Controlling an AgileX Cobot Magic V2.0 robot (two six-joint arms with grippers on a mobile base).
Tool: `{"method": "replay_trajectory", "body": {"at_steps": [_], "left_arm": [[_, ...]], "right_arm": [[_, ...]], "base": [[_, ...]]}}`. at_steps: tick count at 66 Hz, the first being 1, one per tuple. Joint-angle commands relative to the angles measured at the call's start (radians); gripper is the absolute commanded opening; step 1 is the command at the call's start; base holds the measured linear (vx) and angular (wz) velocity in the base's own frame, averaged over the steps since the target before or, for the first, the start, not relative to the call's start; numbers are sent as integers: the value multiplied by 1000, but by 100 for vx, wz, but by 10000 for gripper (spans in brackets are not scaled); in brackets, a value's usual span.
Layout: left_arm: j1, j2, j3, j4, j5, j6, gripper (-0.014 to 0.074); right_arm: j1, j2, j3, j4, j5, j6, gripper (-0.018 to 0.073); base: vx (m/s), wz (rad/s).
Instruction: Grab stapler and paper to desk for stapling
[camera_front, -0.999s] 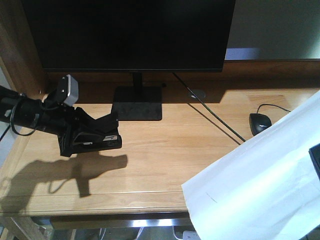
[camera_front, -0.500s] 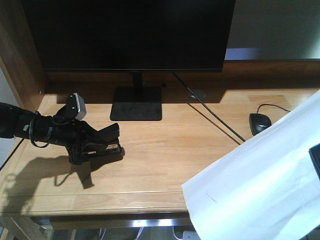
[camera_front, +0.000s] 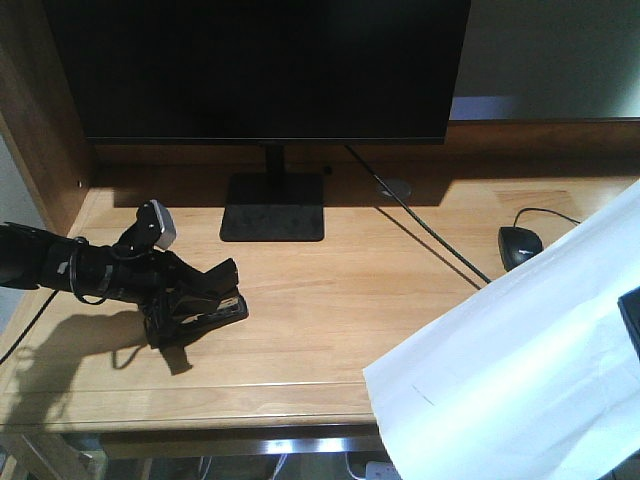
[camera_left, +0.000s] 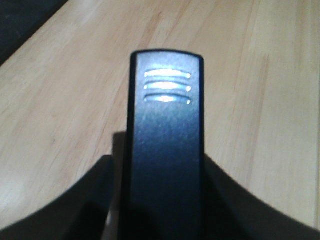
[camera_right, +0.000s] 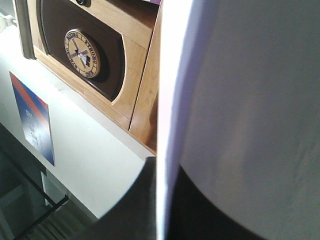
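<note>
So, left end effector (camera_front: 203, 297): clamped around the stapler (camera_left: 165, 150), low over the table (camera_front: 330, 300).
Right end effector (camera_right: 162, 210): pinching the paper (camera_front: 520, 370) edge.

A dark monitor (camera_front: 260, 65) stands on its base (camera_front: 274, 206), a black mouse (camera_front: 520, 245) well to its right.

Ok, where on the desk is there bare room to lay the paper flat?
The desk is bare centrally, between the stapler at left, monitor stand behind and cable at right. Crowded: right side, with mouse and the held paper.
</note>
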Motion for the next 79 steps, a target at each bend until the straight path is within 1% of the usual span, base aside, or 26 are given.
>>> {"method": "replay_trajectory", "body": {"at_steps": [1, 7, 18, 25, 30, 37, 38, 42, 43, 49, 55, 60, 79], "left_arm": [[-2, -59, -27, -60, 53, 4, 465], [-2, -72, -27, -59, 54, 2, 500], [-2, -139, -27, -43, 54, -4, 503], [-2, -193, -27, -30, 53, -5, 487], [-2, -217, -27, -28, 49, -22, 451], [-2, -223, -27, -28, 45, -62, 325], [-2, -222, -27, -28, 45, -68, 289], [-3, -216, -27, -26, 45, -88, 196], [-3, -214, -27, -25, 45, -96, 154], [-11, -202, -27, 3, 45, -124, -10], [-19, -188, -27, 44, 37, -128, -8], [-20, -186, -27, 60, 16, -129, -8], [-20, -186, -27, 59, 22, -129, -8]], "right_arm": [[0, 4, 4, 3, -61, -6, -5], [0, 4, 4, 3, -61, -6, -5], [0, 4, 4, 3, -61, -6, -5], [0, 4, 4, 3, -62, -6, -5], [0, 4, 4, 3, -62, -6, -5], [0, 4, 4, 3, -61, -6, -5], [0, 4, 4, 3, -61, -6, -5], [0, 4, 4, 3, -61, -6, -5], [0, 4, 4, 3, -61, -6, -5], [0, 4, 4, 3, -61, -6, -5], [0, 4, 4, 3, -61, -6, -5], [0, 4, 4, 3, -61, -6, -5], [0, 4, 4, 3, -61, -6, -5]], "base": [[0, 0], [0, 0], [0, 0], [0, 0], [0, 0], [0, 0], [0, 0], [0, 0], [0, 0], [0, 0], [0, 0], [0, 0], [0, 0]]}}
